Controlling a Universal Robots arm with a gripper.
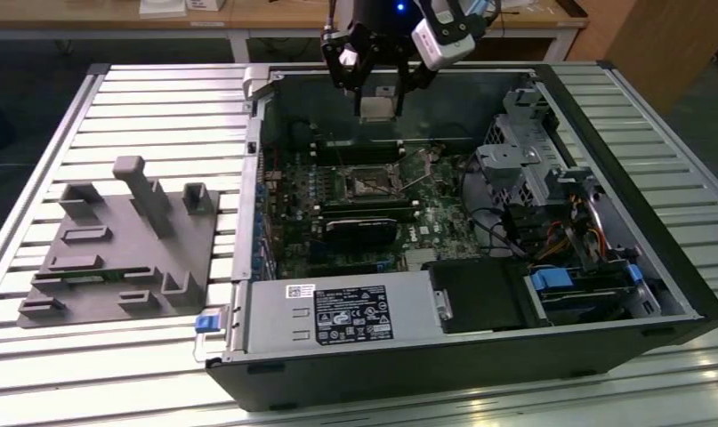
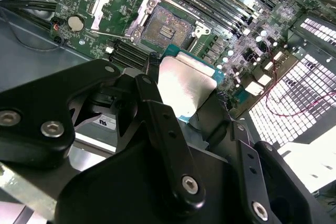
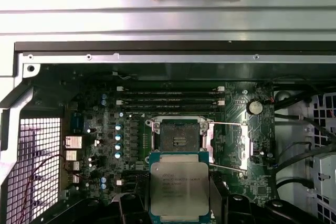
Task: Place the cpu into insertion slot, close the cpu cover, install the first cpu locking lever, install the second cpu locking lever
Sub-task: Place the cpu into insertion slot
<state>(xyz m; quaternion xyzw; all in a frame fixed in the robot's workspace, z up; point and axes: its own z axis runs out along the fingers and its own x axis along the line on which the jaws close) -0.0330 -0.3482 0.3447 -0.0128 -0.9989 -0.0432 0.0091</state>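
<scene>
Cpu (image 3: 178,187) first: you have it clamped by two opposite edges between the fingers (image 2: 157,114) of the gripper (image 1: 379,93), metal top facing the first wrist camera. Nothing else touches the chip. It hangs clear of the board, just past the fingertips.

The relation that matters is chip to insertion slot (image 3: 176,140). From the tool, the slot lies straight ahead of the chip's free edge and further down into the computer case (image 1: 334,374). In the exterior view the gripper sits up near the case's far rim. The slot (image 1: 368,182) is on the motherboard (image 3: 105,108) at the bottom of the case, below the tool and apart from it. You are above and short of the slot, not over it.

Orientation looks good. In the first wrist view the chip's sides run parallel to the slot's silvery rim, so I judge them roughly square to each other. From these views I cannot tell how level the chip is against the board.

The slot's dark centre is bare. The cpu cover (image 3: 244,145) is swung open to one side of it, away from the chip. A thin wire lever (image 3: 228,124) stands out beside the cover, unlatched.

Beyond the slot from the tool run the long memory slots (image 3: 168,98).
</scene>
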